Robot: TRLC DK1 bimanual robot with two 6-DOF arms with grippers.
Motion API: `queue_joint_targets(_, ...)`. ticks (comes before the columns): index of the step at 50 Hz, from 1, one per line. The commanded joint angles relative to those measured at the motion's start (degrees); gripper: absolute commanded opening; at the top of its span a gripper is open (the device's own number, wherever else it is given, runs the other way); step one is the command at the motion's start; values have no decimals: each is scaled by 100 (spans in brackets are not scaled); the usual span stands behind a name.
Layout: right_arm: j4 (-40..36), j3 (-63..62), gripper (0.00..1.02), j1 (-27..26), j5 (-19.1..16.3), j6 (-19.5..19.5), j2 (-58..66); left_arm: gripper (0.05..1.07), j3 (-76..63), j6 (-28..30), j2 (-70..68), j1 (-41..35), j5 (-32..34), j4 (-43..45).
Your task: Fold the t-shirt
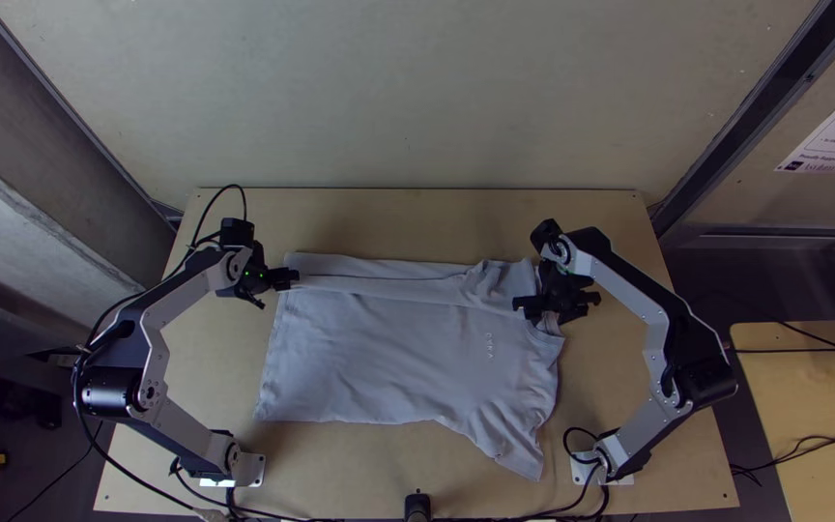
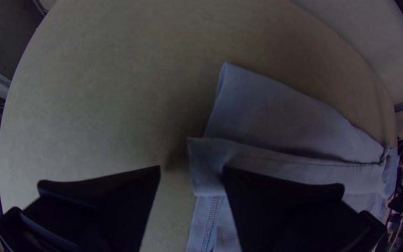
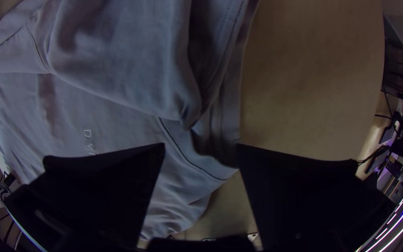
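See left black gripper [image 1: 279, 290], wide, at left edge of pale grey fabric T-shirt [image 1: 388, 353]. Note right black gripper [image 1: 552, 310], wide, over right.

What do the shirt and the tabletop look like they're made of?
The shirt looks like soft matte cotton jersey, judging by its fine creases and stitched seams, though a blend is possible. The table seems smooth light wood, perhaps plywood, from its pale tan surface.

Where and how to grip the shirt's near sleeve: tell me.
Pinch the tip of the sleeve, probably best from its near side, angled down: it juts past the near edge of the shirt, wrinkled but spread, with bare table beside the tip.
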Motion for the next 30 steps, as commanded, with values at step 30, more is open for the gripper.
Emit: queue_joint_targets(30, -1848, 133, 99, 44, -91, 248, -1710, 103, 512, 785, -2153, 74, 929, -3332)
